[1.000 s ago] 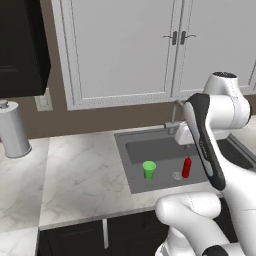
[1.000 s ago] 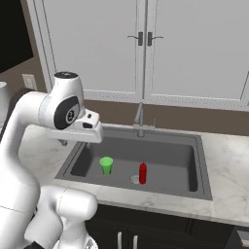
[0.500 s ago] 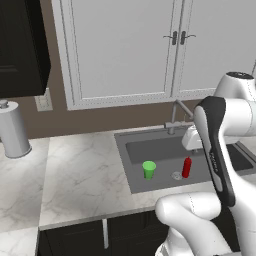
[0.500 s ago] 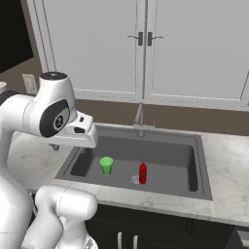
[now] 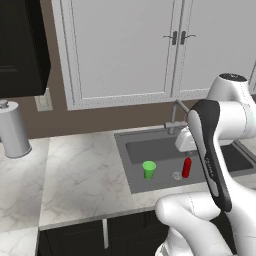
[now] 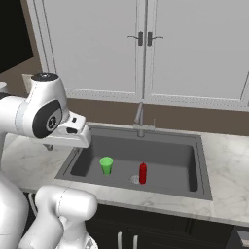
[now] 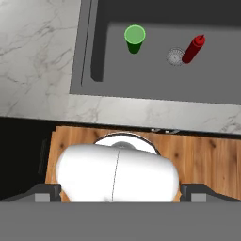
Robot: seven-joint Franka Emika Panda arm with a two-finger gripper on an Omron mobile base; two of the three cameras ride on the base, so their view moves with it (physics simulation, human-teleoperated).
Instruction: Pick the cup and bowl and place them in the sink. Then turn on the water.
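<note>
The green cup [image 5: 148,169] [image 6: 106,165] [image 7: 134,38] stands upright on the floor of the dark grey sink [image 5: 155,150] [image 6: 165,155] [image 7: 155,80], in its left half. My gripper [image 7: 120,193] hangs high over the counter's front edge and looks straight down. Its fingertips [image 7: 47,192] stand wide apart, open, with nothing held between them. The cup lies well ahead of and below the gripper. The bowl is out of view. The faucet [image 5: 175,117] [image 6: 140,119] at the sink's back edge runs no water.
A small red bottle [image 5: 187,167] [image 6: 142,173] [image 7: 193,48] stands in the sink beside the round drain [image 7: 175,56]. Marble counter [image 5: 80,170] flanks the sink on both sides. A paper towel roll [image 5: 14,130] stands at the far left. White cabinets hang above.
The arm has swung back toward the base, drawing the hand from above the sink to its front left edge. The cup and the red bottle have not moved. The gripper stays open.
</note>
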